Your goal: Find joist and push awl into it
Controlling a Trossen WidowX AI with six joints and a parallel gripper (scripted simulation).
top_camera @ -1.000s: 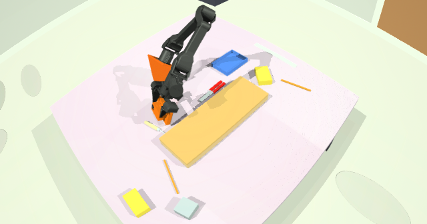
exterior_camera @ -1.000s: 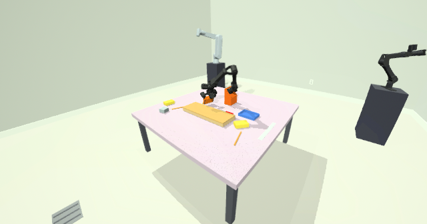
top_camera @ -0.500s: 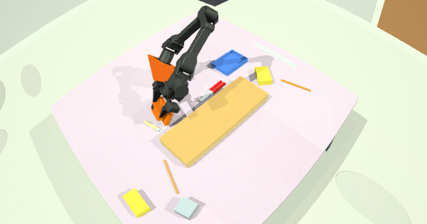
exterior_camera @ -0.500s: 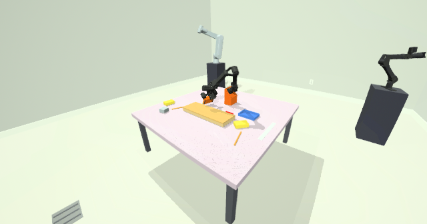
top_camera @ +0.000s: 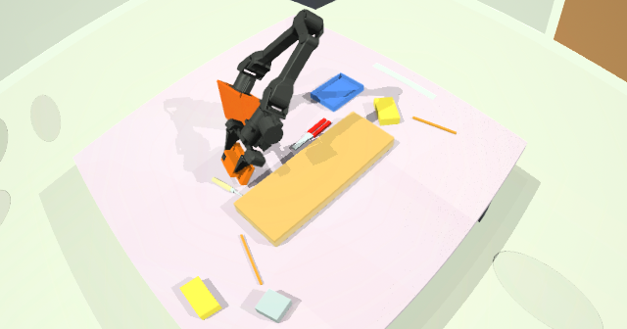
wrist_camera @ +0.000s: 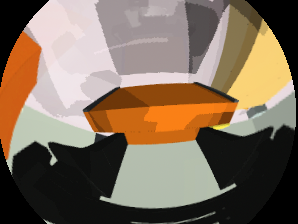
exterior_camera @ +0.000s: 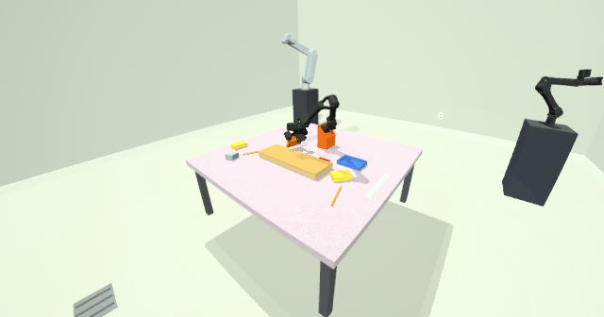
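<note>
My gripper (top_camera: 243,164) (exterior_camera: 294,138) (wrist_camera: 161,128) is shut on the orange stud finder (top_camera: 234,166) (exterior_camera: 292,141) (wrist_camera: 162,112). It holds the stud finder low over the table, just off the left long edge of the tan floor panel (top_camera: 321,175) (exterior_camera: 294,161) (wrist_camera: 269,63), near the panel's near end. The awl (top_camera: 223,185), with a pale yellow handle and a thin tip, lies on the table just in front of the stud finder. The blue tray (top_camera: 338,91) (exterior_camera: 351,162) sits empty beyond the panel's far end.
Red-handled pliers (top_camera: 311,133) lie along the panel's left edge. The arm's orange base (top_camera: 237,104) (exterior_camera: 326,138) stands behind the gripper. Yellow blocks (top_camera: 387,111) (top_camera: 201,297), a grey block (top_camera: 272,305), two pencils (top_camera: 433,124) (top_camera: 251,258) and a white strip (top_camera: 404,80) lie around.
</note>
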